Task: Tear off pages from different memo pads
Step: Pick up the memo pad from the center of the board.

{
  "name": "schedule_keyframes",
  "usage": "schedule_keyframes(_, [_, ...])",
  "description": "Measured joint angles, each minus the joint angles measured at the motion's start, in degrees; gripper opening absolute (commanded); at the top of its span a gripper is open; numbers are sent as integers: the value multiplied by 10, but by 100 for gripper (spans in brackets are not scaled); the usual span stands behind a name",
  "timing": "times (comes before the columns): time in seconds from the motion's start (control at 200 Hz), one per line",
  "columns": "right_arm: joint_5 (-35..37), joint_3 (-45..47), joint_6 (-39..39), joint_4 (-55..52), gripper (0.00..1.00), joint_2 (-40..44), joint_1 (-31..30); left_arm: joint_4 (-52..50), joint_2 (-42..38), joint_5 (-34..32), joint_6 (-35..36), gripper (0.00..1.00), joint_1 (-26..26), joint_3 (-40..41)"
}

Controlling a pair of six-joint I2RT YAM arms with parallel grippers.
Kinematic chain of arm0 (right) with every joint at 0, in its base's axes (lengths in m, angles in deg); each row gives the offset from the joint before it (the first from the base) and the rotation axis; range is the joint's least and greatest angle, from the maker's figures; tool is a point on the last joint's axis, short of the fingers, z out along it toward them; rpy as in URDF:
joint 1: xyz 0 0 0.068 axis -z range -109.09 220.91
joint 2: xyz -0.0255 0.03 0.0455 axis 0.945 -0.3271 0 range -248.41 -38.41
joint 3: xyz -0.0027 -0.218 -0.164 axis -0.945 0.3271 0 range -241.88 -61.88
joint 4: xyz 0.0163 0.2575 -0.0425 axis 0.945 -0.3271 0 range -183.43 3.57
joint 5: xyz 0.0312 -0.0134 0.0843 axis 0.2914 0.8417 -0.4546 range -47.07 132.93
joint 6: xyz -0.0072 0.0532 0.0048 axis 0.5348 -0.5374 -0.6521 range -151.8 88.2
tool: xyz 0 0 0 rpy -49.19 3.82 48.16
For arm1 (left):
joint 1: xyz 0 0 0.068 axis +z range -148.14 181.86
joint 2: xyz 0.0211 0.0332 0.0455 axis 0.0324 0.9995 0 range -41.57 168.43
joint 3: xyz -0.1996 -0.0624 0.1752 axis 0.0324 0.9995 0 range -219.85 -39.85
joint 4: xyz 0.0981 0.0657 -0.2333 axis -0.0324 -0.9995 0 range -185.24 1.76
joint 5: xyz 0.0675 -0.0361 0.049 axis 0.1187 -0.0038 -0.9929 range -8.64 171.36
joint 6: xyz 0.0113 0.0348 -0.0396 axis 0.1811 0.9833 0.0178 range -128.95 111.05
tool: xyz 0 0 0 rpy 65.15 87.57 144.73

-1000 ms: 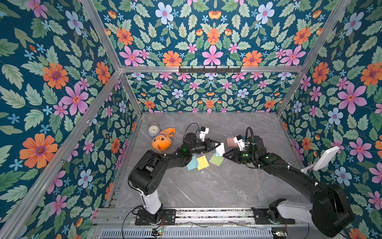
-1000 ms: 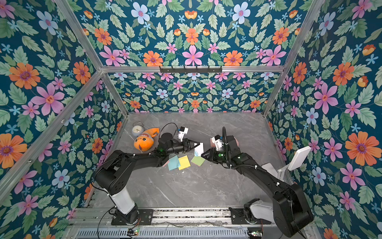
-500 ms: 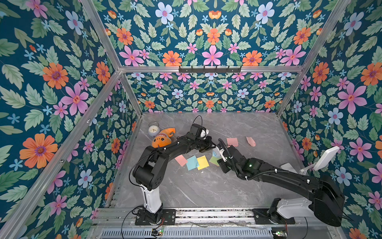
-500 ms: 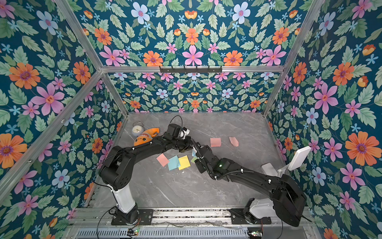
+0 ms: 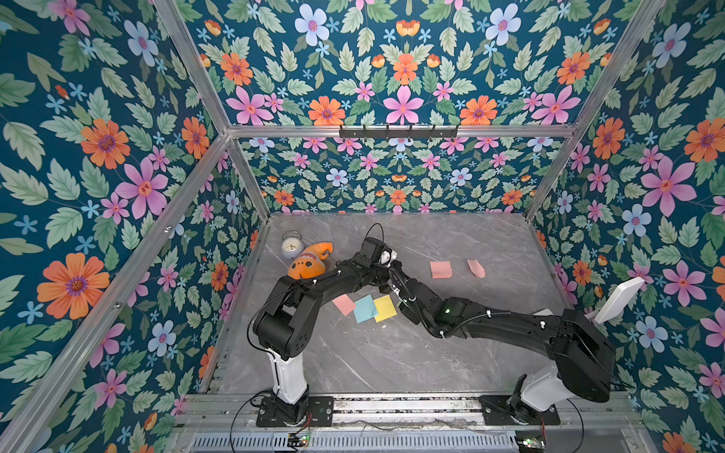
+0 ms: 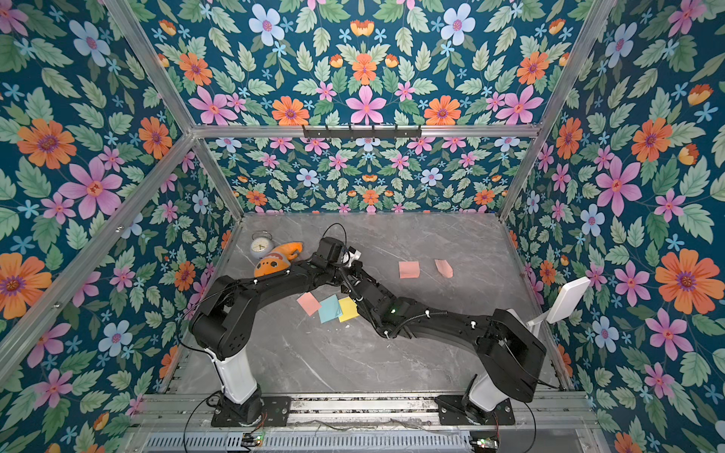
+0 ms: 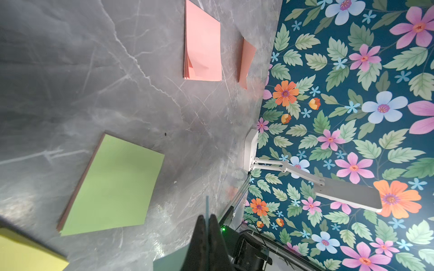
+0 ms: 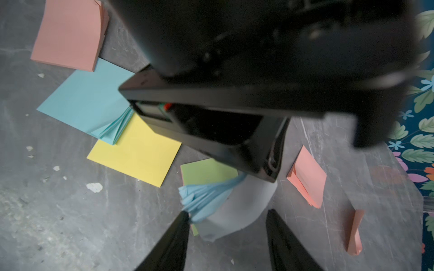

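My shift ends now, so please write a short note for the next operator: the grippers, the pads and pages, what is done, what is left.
Left gripper: shut on fanned blue sheets, near the green pad.
Right gripper: open, gripping nothing, close to those sheets.
Table: near salmon pad, blue pad and yellow pad in a row; far salmon pad apart.
Done: one loose salmon page lies beside the far salmon pad.
Left: no loose yellow or green page seen, so those pads likely remain.
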Motion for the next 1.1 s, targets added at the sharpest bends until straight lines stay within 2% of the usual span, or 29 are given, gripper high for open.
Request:
schedule_keyframes(0.265, [-7, 11, -5, 0, 60, 18, -16, 3, 0, 7, -13, 0, 9, 6])
schedule_keyframes(0.38, [5, 7, -14, -7, 61, -2, -15, 10, 1, 10, -18, 0, 9, 10])
schedule_keyframes(0.505, [41, -18, -13, -10, 58, -41, -16, 13, -1, 11, -28, 0, 8, 13])
schedule_keyframes(0.62, [68, -25, -6, -6, 48, -54, -16, 13, -3, 10, -28, 0, 7, 19])
schedule_keyframes(0.78, [84, -26, 0, 2, 25, -53, -16, 13, -4, 10, -30, 0, 7, 25])
schedule_keyframes(0.87, [82, -23, -1, 2, 16, -45, -15, 14, -5, 10, -31, 1, 7, 24])
schedule_keyframes(1.005, [64, -21, -23, -2, 9, -32, -6, 17, -11, 10, -31, 12, 7, 23])
schedule_keyframes(1.1, [43, -18, -53, -8, 7, -16, 4, 18, -23, 11, -31, 16, 9, 23])
